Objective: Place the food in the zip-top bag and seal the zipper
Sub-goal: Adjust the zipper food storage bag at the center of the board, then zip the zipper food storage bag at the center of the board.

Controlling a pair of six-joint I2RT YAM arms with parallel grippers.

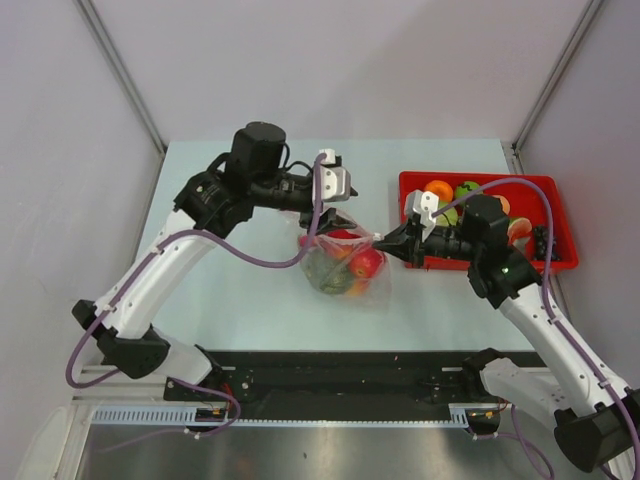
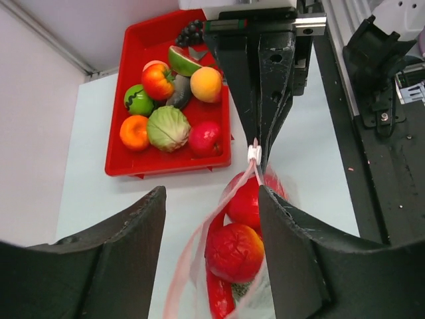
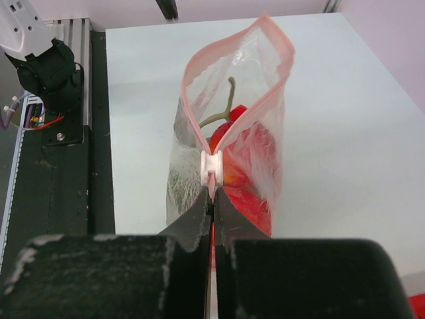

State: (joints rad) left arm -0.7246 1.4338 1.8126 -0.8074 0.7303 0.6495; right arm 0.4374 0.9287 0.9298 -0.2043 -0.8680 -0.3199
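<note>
The clear zip-top bag point(image 1: 345, 265) stands mid-table, holding red food point(image 2: 234, 251) and a greenish piece point(image 1: 325, 272). Its pink zipper point(image 3: 229, 73) gapes open beyond the white slider point(image 3: 212, 164). My right gripper point(image 3: 212, 199) is shut on the zipper strip just behind the slider, at the bag's right end point(image 1: 383, 243). My left gripper point(image 2: 212, 226) is open and straddles the bag's mouth from above point(image 1: 343, 218), with the bag close to its right finger point(image 2: 299, 239). More food, among it a green cabbage point(image 2: 168, 127) and orange and red fruits point(image 1: 440, 190), lies in the red tray.
The red tray point(image 2: 126, 166) sits at the table's right rear point(image 1: 560, 262), just behind my right arm. Grey walls enclose the table on three sides. A black rail point(image 1: 340, 375) runs along the near edge.
</note>
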